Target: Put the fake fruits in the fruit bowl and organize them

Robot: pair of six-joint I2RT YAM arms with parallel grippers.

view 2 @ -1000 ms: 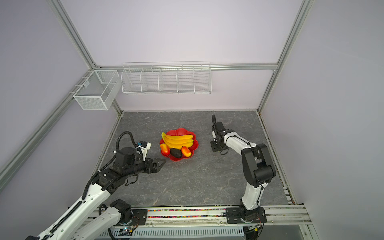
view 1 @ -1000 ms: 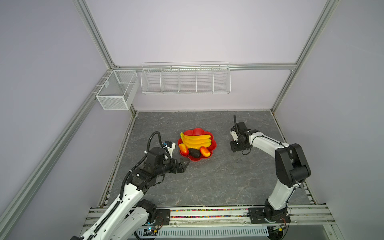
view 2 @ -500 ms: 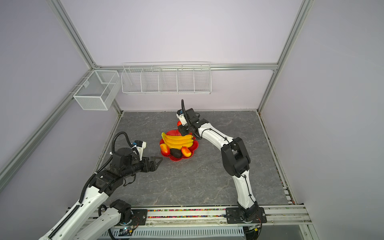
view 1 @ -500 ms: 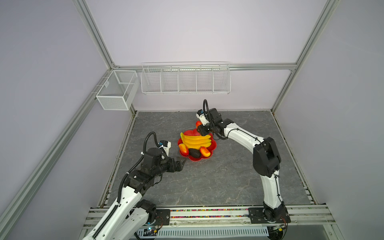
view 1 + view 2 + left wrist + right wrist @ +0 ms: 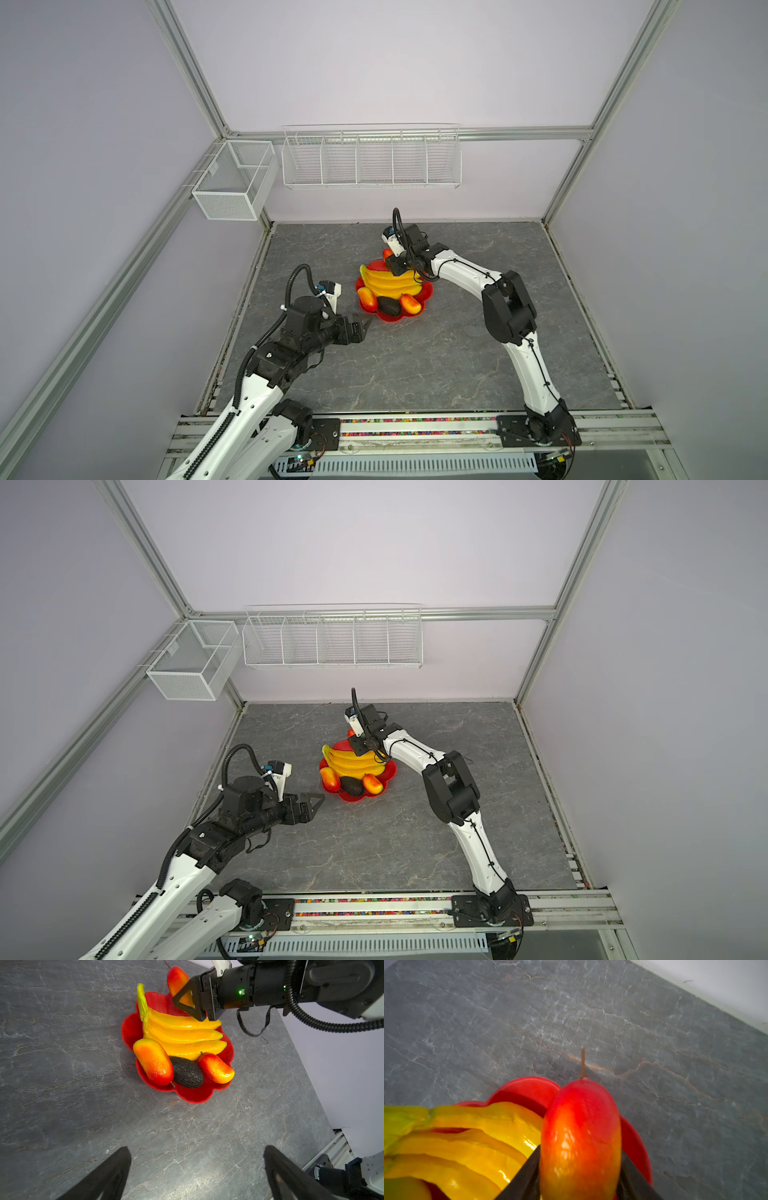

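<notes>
Right gripper (image 5: pixel 580 1176) around mango (image 5: pixel 581 1126) at bowl (image 5: pixel 527 1086) rim, banana bunch (image 5: pixel 477 1136) alongside; left gripper (image 5: pixel 196 1149) wide apart.

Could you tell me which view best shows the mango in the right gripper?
Right wrist view: the mango fills it, between both fingers. The left wrist view hides half behind the right gripper; both top views show a sliver.

A red scalloped bowl (image 5: pixel 195 1098) sits upper centre on the grey marbled tabletop (image 5: pixel 62 1105). It holds a banana bunch (image 5: pixel 182 1034), with a mango (image 5: pixel 153 1061), a black avocado (image 5: pixel 188 1072) and a second mango (image 5: pixel 216 1068) side by side in front of it. From the upper right, the right gripper (image 5: pixel 186 997) reaches in, one triangular finger lying across a third mango (image 5: pixel 176 977) at the bowl's far rim. Along the bottom edge, the left gripper (image 5: pixel 197 1167) spreads its fingers (image 5: pixel 112 1176) wide.
</notes>
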